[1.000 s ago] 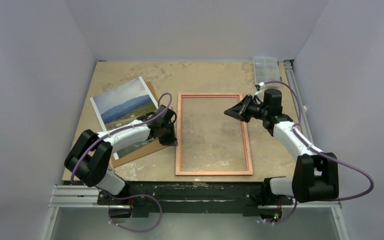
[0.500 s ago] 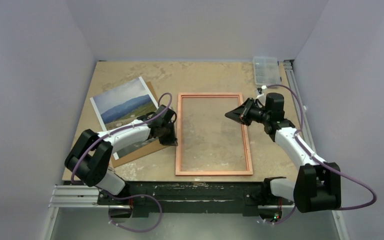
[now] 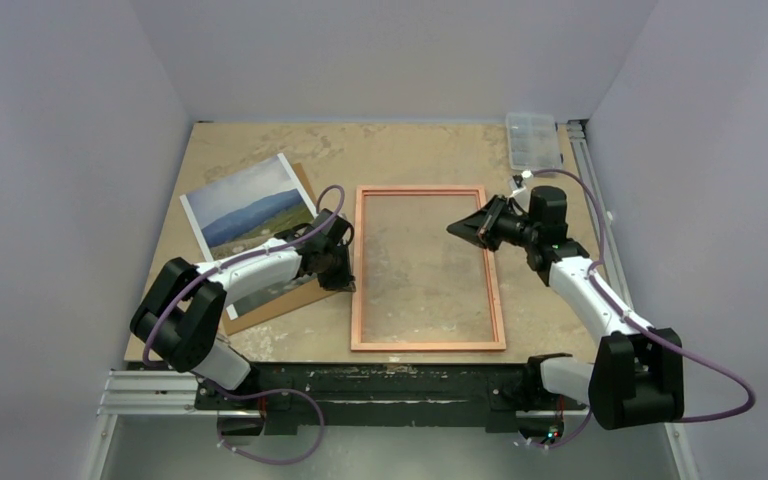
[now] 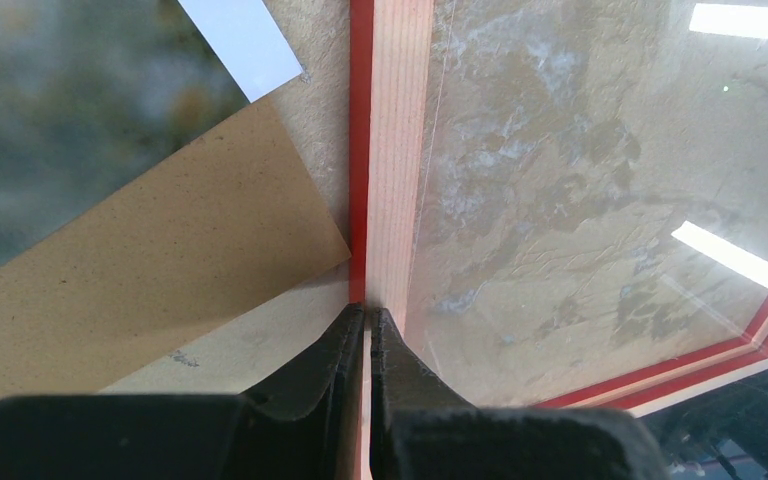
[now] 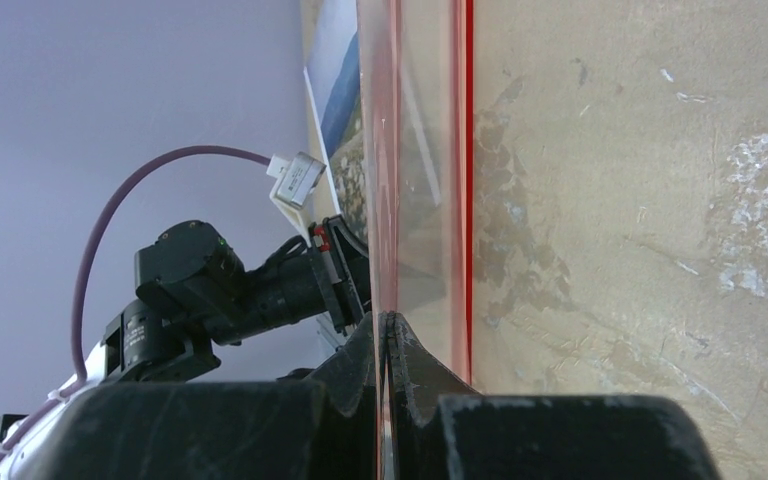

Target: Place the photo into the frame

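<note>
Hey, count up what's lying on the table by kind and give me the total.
photo: 1
frame: 1
brown backing board: 1
clear plastic box: 1
Total: 4

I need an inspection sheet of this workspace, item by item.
Surface: tan table, mottled.
Job's things: photo face up at left, on brown backing board; frame copper-brown side up at centre.
Clutter: clear plastic box at far right corner.
Grippers: left gripper shut on the frame's left rail; right gripper shut and raised over the frame.
Cables: purple cables loop off both arms.
Surroundings: plain grey walls.
</note>
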`<action>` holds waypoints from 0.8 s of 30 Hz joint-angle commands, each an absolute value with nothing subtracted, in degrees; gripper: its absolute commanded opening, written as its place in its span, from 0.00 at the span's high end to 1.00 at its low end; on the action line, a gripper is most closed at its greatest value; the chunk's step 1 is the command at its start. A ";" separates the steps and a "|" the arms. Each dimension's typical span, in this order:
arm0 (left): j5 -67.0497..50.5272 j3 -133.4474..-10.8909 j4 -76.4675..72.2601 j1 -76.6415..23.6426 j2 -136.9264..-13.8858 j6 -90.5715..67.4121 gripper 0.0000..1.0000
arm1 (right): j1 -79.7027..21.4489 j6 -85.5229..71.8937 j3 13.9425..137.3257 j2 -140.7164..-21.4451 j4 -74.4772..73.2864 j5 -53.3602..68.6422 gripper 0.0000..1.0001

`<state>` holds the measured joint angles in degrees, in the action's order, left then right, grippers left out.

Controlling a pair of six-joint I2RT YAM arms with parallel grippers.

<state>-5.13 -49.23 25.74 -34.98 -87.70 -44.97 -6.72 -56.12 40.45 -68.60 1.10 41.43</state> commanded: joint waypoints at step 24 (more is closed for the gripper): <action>-2.01 -48.30 26.45 -34.98 -90.69 -44.65 0.96 | -8.59 -57.65 45.93 -68.91 2.09 43.06 1.00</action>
<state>-5.13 -49.28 25.76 -34.98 -87.74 -44.97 -8.25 -57.82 42.24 -69.10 1.41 41.56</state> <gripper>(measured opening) 0.043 0.003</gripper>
